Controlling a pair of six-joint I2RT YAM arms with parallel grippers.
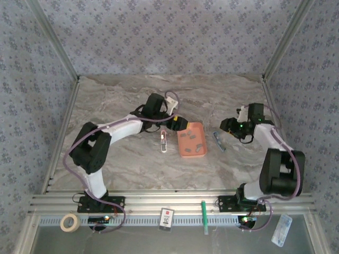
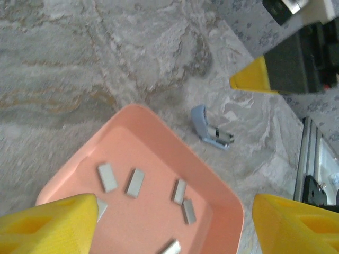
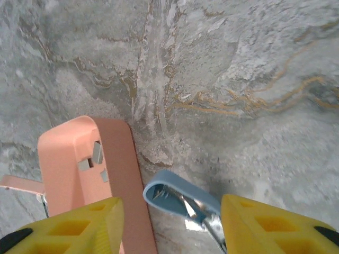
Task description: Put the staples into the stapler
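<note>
**Overhead view.** A salmon-pink tray (image 1: 203, 127) sits mid-counter (image 1: 116, 100) on the marbled surface, with the staples (image 1: 192, 141) lying as short grey bars on its floor. The stapler (image 1: 219, 141), a pale-blue sliver, lies flat on the counter just right of the tray and apart from it. A small whitish bar (image 1: 163, 143) lies left of the tray. The left hand (image 1: 179, 125) hangs over the tray's far-left corner, and the right hand (image 1: 231, 128) is beside the stapler's far end. A tape roll (image 1: 70, 222), a small card (image 1: 167, 218), a green pen (image 1: 203, 217) and a clear packet (image 1: 280, 230) rest along the near rail.

**Left wrist view.** The left hand (image 2: 175, 211) is open and holds nothing. Its yellow fingers (image 2: 53, 225) stand wide apart at either side of the tray (image 2: 153, 140). The staples (image 2: 135, 182) are scattered loose across the tray floor, none stacked. One of them is partly covered by the left-side finger. The stapler (image 2: 212, 129) lies on the counter beyond the tray's rim, its metal rail showing at one end.

**Right wrist view.** The right hand (image 3: 172, 209) is open, with its fingers (image 3: 270, 222) above and beside the stapler (image 3: 177, 193). The tray's side wall shows between the stapler and one finger. The other finger looks very near the metal end, but is above it. The tray (image 3: 114, 159) lies just beside the stapler, with a few staples (image 3: 97, 153) visible inside it.
</note>
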